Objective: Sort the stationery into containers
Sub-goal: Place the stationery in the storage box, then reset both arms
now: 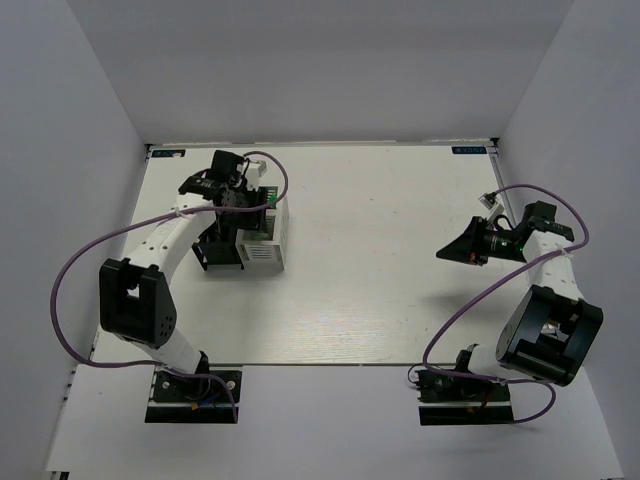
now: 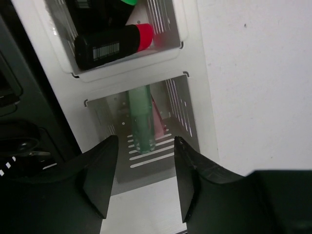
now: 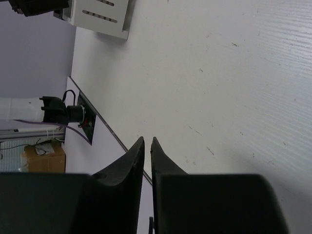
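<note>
A flat white matte surface (image 1: 400,260) bears faint dark specks and scuffs. Plain pale grey wall panels (image 1: 330,70) enclose it on 3 sides. 1 small blue label (image 1: 168,153) sits at its far left corner. In the right wrist view, a brown cardboard box (image 3: 44,157) shows beyond its edge.

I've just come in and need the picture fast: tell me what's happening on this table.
The left pincer hangs open right above the white holder, over a compartment where a green pen-like piece stands with a pink piece beside it. The next compartment holds a black highlighter with a pinkish-red end. The right pincer is off to the side above the table, all but closed and holding nothing.
</note>
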Robot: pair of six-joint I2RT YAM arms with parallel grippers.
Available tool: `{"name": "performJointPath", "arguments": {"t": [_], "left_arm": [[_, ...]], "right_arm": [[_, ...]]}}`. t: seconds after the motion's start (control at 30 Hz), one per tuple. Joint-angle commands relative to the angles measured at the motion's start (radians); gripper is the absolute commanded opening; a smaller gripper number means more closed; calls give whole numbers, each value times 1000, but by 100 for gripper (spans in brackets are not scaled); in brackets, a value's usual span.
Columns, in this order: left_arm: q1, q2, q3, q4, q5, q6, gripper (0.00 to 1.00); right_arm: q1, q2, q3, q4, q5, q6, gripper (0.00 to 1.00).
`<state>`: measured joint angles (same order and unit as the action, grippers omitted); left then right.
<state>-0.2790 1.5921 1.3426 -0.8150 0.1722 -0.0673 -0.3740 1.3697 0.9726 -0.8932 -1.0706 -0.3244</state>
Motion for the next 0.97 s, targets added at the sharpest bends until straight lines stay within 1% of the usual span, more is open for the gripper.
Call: {"name": "performJointPath", "arguments": {"t": [0.0, 0.07, 0.1, 0.13, 0.17, 0.2, 0.23, 0.3, 0.33, 0.37, 0.4, 0.43, 0.47, 0.5, 0.53, 0.57, 0.6, 0.63, 0.7, 0.77, 0.83, 0.87, 0.9, 0.93], "left_arm": [[-6, -35, 50, 10, -45, -8, 61], [-9, -40, 62, 8, -56, -11, 64], [-12, -43, 75, 5, -54, -12, 64], [-14, -55, 79, 4, -51, -12, 62], [-20, -58, 98, -3, -48, -12, 55], [-22, -81, 99, 3, -42, -17, 39], [-28, -92, 102, 4, -8, -32, 0], [-40, -144, 78, 7, 28, -66, 0], [-80, -199, 58, 16, 44, -66, 0], [-101, -275, -13, 36, 29, -65, 11], [-129, -315, -90, 63, 6, -62, 32], [-216, -443, -171, 76, -67, -69, 77], [-244, -484, -212, 92, -165, -81, 100], [-268, -526, -334, 106, -221, -113, 100], [-325, -608, -370, 109, -268, -156, 100], [-339, -677, -402, 112, -380, -193, 100], [-344, -705, -475, 102, -413, -212, 100], [-354, -760, -494, 77, -465, -238, 100], [-351, -840, -531, 57, -499, -262, 100], [-353, -891, -569, 19, -517, -266, 100], [-354, -906, -583, -9, -522, -269, 100], [-356, -922, -592, -12, -522, -267, 100], [-351, -925, -594, -18, -517, -266, 100], [-354, -928, -603, -24, -519, -266, 100]], "right_arm": [[-8, 2, 41, -29, -34, -28, 15], [-9, 3, 40, -32, -38, -30, 18], [-9, 0, 41, -35, -38, -39, 20], [-11, 0, 46, -42, -40, -38, 20], [-9, 2, 48, -44, -40, -39, 20], [-8, 0, 48, -46, -35, -44, 20], [-6, 2, 54, -52, -31, -42, 20], [-3, -1, 66, -56, 15, -45, 21], [3, -4, 72, -62, 40, -54, 21], [7, -23, 92, -55, 94, -56, 23], [13, -35, 90, -3, 179, -32, 23], [30, -87, 72, 79, 301, 11, 24], [43, -107, 66, 170, 381, 28, 27], [67, -125, 60, 215, 537, 45, 32], [76, -142, 49, 259, 681, 86, 54], [86, -174, 52, 323, 737, 96, 89], [105, -185, 54, 376, 783, 125, 90], [116, -198, 60, 394, 914, 177, 90], [138, -224, 72, 451, 986, 255, 90], [141, -239, 71, 430, 959, 307, 90], [139, -309, 37, 460, 852, 311, 90], [145, -334, 8, 479, 839, 308, 90], [153, -392, -50, 503, 812, 308, 90], [147, -409, -63, 504, 740, 312, 90]]}}
